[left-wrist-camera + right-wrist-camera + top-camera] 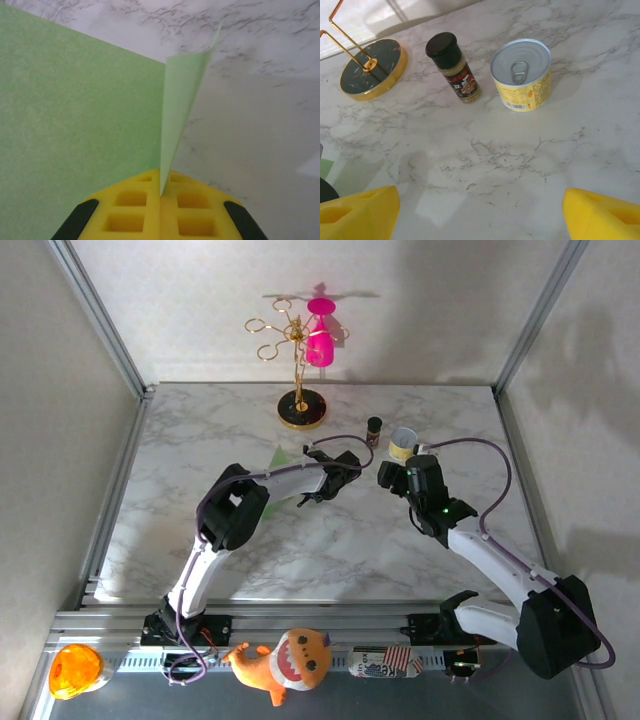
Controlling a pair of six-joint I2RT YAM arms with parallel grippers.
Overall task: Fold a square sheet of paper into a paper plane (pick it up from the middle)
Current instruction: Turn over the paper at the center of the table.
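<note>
square sheet of paper [75,125]: matt paper | table [520,165]: smooth marble-look, slight sheen | can [521,75] lid: shiny metal

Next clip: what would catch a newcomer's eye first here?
The pale green sheet, one flap standing upright, pinched in the shut left gripper near the table's middle. Then the pink cup on a gold stand at the far edge, and the open right gripper facing a tin can and spice jar.

Bright overhead light throws the shadow of the gold stand [301,408] onto the back wall [420,300], soft grey shadows cross the marble table [180,530], and the square sheet of paper [75,125] looks grainy up close.
</note>
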